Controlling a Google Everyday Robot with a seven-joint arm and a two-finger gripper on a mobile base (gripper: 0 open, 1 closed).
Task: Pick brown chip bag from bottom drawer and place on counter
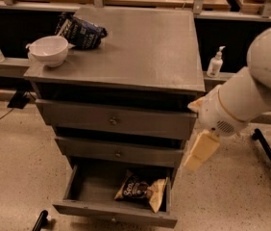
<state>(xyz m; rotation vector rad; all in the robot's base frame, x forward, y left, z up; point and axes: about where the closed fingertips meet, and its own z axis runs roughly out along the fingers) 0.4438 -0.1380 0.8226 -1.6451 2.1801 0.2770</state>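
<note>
The brown chip bag lies in the open bottom drawer, toward its right side, with "Sea Salt" lettering facing up. The counter is the grey metal top of the drawer cabinet. My gripper hangs at the end of the white arm, just off the cabinet's right front corner. It is level with the middle drawer, above and to the right of the bag, and touches nothing.
A white bowl and a dark blue chip bag sit on the counter's left rear. The two upper drawers are shut. A hand-sanitiser bottle stands on the ledge to the right. A black stand leg lies on the floor at right.
</note>
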